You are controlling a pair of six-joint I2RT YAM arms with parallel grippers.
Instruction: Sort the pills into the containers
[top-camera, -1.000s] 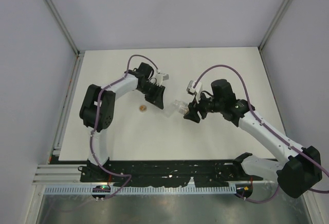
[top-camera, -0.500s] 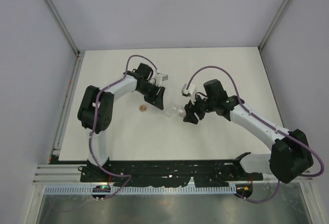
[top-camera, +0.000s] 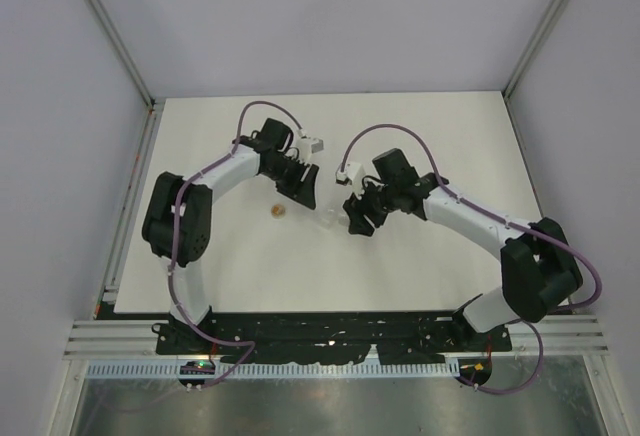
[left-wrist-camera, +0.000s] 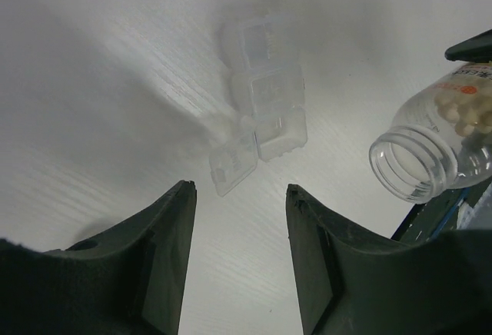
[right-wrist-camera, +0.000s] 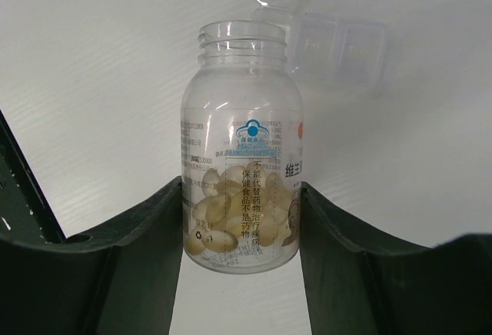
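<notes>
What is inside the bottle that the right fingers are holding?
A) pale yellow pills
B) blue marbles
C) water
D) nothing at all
A: the right wrist view shows the clear bottle held between the right fingers, with pale yellow pills piled at its closed end.

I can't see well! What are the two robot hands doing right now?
Left gripper: open, holding nothing.
Right gripper: shut on the pill bottle.
</notes>
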